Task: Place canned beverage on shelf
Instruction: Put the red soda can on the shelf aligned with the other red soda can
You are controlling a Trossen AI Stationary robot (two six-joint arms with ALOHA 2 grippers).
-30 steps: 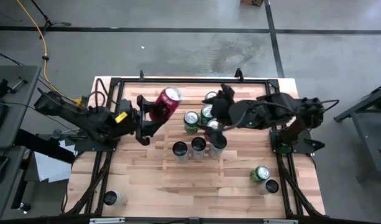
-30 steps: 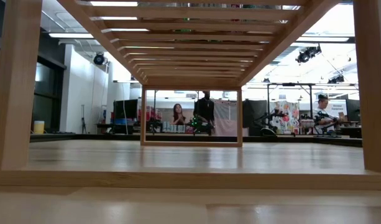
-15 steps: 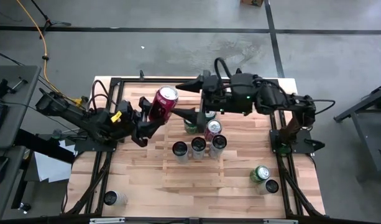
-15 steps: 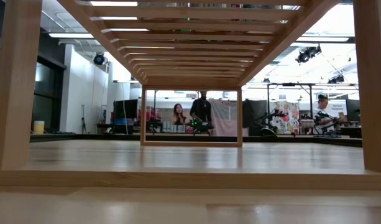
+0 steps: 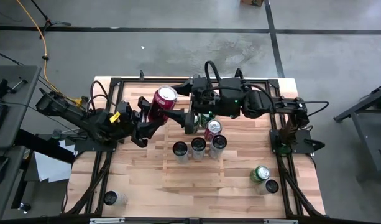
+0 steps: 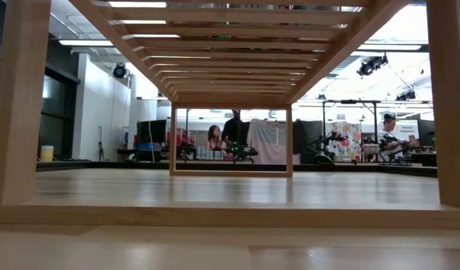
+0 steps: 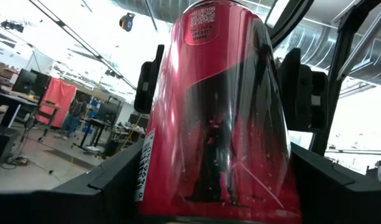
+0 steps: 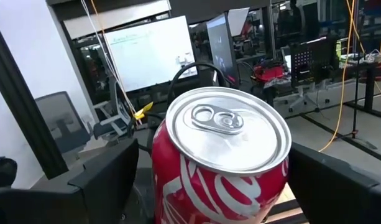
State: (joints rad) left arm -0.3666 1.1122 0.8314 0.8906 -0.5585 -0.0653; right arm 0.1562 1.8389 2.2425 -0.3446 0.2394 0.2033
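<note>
Left gripper (image 5: 145,116) fingers clenched on tall red aluminium can (image 5: 162,104), held tilted above desk's rear-left part, beside pale slatted wooden shelf (image 5: 193,168). Right gripper (image 5: 178,102) fingers released, spread either side of can's silver top (image 8: 229,127), apparently not yet touching.

Dark jointed arms, black cables, yellow tag

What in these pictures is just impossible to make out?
- Low view: the shelf frame fills the picture; cans and arms barely show.
- High view: the right hand covers part of the green cans.
- Left wrist view: the red can blocks the middle of the view.
</note>
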